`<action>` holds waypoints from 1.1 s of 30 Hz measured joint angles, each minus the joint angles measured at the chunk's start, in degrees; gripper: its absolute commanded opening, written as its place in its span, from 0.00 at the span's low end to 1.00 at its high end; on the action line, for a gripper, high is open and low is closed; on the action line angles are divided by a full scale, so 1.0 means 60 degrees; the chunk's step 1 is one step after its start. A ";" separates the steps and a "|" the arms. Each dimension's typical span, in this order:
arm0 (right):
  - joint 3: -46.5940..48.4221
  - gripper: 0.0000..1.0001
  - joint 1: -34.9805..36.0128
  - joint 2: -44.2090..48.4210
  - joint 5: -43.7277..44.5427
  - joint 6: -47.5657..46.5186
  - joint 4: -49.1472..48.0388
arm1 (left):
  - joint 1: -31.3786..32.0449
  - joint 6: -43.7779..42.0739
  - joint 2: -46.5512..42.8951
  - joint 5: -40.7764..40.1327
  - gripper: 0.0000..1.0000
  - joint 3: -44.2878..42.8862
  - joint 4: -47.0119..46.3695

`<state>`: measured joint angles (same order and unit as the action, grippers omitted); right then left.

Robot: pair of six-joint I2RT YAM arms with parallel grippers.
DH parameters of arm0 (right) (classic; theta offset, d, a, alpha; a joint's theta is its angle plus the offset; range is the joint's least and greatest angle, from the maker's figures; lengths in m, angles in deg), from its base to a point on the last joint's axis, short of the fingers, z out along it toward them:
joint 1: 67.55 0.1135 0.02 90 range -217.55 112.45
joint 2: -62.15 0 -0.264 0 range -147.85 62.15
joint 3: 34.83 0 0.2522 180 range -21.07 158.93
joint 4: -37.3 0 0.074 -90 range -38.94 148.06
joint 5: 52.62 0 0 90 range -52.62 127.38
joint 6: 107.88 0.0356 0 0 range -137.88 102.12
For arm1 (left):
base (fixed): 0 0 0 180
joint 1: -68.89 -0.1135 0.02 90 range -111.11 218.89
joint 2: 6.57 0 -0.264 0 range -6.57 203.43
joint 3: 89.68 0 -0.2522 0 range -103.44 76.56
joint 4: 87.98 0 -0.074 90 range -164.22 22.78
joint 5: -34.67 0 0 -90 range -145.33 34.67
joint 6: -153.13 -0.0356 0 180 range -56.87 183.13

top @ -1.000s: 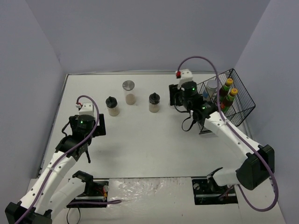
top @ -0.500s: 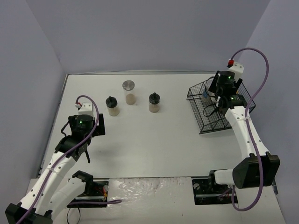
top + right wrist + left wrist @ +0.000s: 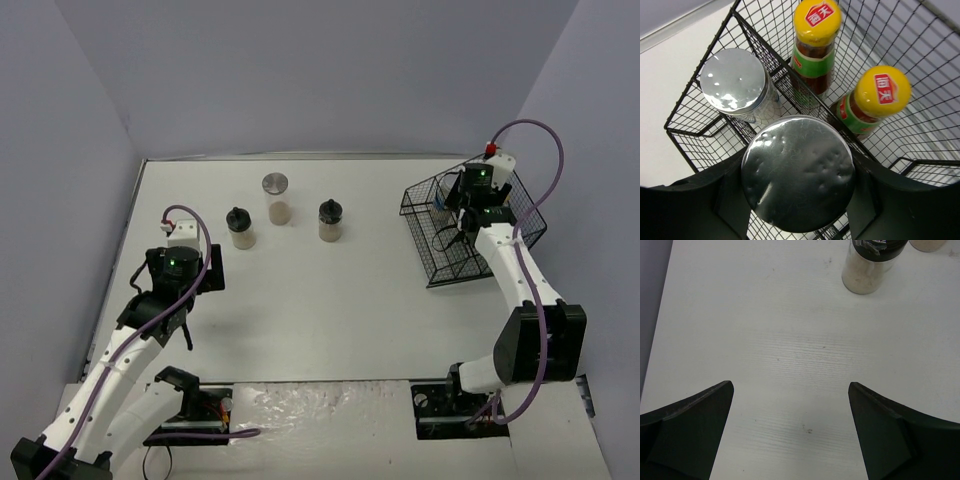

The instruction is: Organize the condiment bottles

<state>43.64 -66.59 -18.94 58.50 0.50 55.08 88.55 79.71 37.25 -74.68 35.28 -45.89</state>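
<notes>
At basket (image 3: 432,262): right claw (image 3: 798,200) grips shaker (image 3: 798,165); left claw (image 3: 790,430) wide.

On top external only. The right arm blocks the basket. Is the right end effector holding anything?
Observer: Yes. The right wrist view shows the right end effector shut on a silver-lidded shaker, over the wire basket.
Operator: What's already in there?
Observer: A second shaker in a corner and two yellow-capped sauce bottles, all standing.
Operator: Left side?
Observer: The left end effector is open with nothing between its fingers. A black-lidded jar stands ahead of it.
</notes>
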 measured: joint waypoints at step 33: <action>-0.0088 1.00 -0.0086 0.1171 -0.1651 0.0473 -0.0649 | -0.0059 0.0496 0.2544 0.2135 0.97 -0.2825 -0.0101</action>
<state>43.12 -67.10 -11.91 48.59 3.34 51.18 88.20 82.69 52.51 -61.87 18.33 -46.49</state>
